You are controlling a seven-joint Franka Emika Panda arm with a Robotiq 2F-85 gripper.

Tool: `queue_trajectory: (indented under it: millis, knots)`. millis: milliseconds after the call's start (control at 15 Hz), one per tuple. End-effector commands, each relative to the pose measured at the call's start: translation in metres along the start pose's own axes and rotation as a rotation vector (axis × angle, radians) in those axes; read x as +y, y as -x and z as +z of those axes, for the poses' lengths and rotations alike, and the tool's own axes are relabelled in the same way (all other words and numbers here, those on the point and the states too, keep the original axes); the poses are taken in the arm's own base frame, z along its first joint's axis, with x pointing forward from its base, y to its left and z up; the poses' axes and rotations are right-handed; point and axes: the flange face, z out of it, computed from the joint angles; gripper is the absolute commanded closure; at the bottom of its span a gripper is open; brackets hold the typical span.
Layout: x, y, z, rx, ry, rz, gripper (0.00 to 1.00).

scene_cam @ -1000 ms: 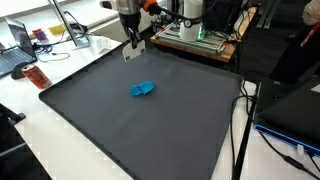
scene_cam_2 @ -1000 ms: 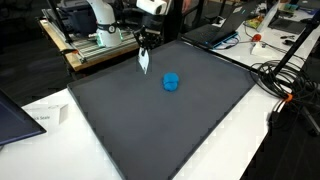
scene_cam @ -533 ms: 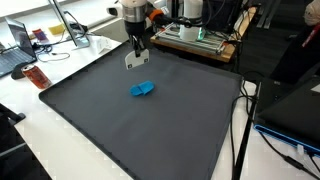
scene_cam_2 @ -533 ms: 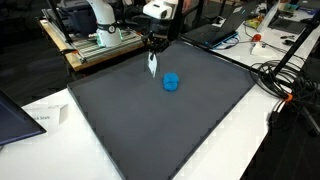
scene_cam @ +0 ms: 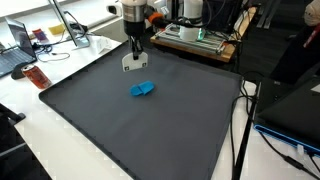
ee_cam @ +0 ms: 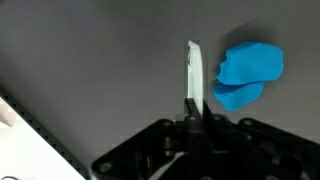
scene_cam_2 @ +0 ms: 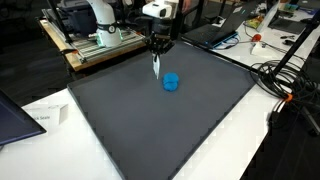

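My gripper (scene_cam: 134,50) (scene_cam_2: 156,54) hangs over the far part of the dark grey mat (scene_cam: 150,135) (scene_cam_2: 150,125), shut on a thin white flat piece (scene_cam: 132,63) (scene_cam_2: 156,67) that hangs down from the jaws. In the wrist view the gripper (ee_cam: 192,112) pinches that white piece (ee_cam: 192,68) edge-on. A crumpled blue object (scene_cam: 142,89) (scene_cam_2: 171,82) (ee_cam: 247,72) lies on the mat close beside the white piece, apart from it. The white piece's lower edge hovers well above the mat.
Equipment and a rack (scene_cam: 195,35) stand behind the mat. A laptop (scene_cam: 14,52) and a red item (scene_cam: 33,76) lie beyond one mat edge. Cables (scene_cam: 243,120) (scene_cam_2: 285,85) run along another. Papers (scene_cam_2: 42,118) lie near a corner.
The gripper has carried the white piece from the mat's far edge inward, toward the blue object, and slightly lower. The blue object has not moved.
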Motion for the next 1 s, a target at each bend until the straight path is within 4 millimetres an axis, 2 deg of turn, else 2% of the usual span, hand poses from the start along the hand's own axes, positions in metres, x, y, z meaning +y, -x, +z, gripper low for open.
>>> queue_trajectory:
  millis: [0, 200, 533, 933]
  knots:
    - [-0.002, 0.001, -0.008, -0.023, 0.019, -0.001, 0.99]
    - [-0.011, 0.002, -0.018, -0.078, 0.043, -0.032, 0.99]
    - [-0.038, 0.012, -0.034, -0.142, 0.023, -0.084, 0.99]
    - [-0.062, 0.021, -0.033, -0.161, -0.1, -0.115, 0.99]
